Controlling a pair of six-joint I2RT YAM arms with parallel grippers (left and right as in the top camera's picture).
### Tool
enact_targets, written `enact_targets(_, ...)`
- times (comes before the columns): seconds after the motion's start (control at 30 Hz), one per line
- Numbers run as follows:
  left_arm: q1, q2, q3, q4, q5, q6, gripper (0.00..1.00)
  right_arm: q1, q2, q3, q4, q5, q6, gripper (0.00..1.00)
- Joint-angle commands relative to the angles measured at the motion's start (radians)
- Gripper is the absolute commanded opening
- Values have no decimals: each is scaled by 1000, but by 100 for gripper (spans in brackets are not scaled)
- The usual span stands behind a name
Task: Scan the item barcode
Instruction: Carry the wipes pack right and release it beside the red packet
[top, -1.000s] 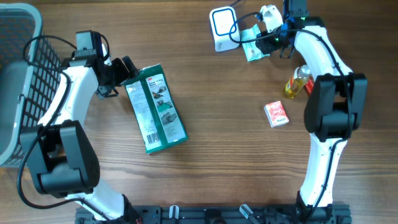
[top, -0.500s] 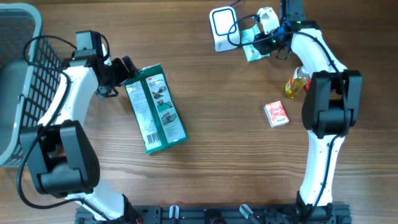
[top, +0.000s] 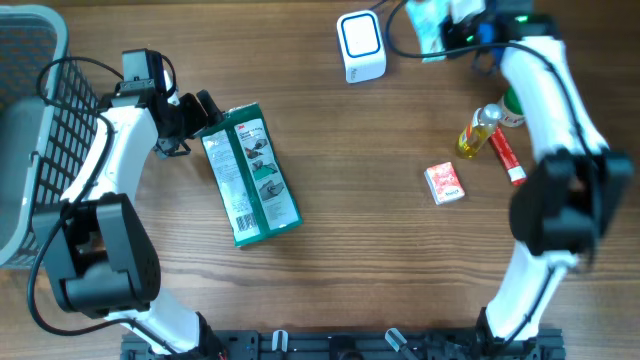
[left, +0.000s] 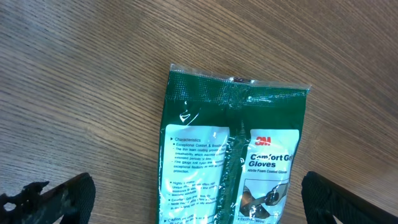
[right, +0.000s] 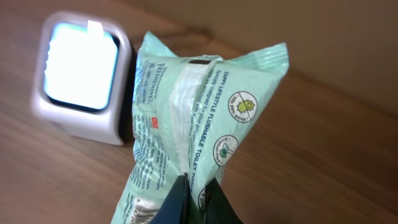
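Pinching the wipes pack (right: 199, 118) tightly at the top right of the overhead view, beside the lit scanner (right: 81, 71), the right gripper (right: 196, 186) is probably needing to face the barcode squarely toward it, while the left gripper (top: 207, 110) is sitting wide open.

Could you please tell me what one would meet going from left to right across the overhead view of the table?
Grey basket → green gloves pack → white scanner → mint wipes pack → yellow bottle.
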Motion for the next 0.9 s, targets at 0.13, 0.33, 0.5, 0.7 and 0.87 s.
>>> enact_targets(0.13,5,-13,13,0,-2,9,100,3,-231,13,-446,-110,238,4)
enact_targets(0.33,5,-13,13,0,-2,9,100,98,-225,-204,-554,-178,362,4)
enact_targets(0.5,5,-13,13,0,-2,9,100,230,-225,-493,-382,-46,513,4)
enact_targets(0.7,6,-13,13,0,-2,9,100,275,-225,-752,-70,220,516,4)
enact_targets(0.87,5,-13,13,0,-2,9,100,274,-246,-720,-121,495,514,5)
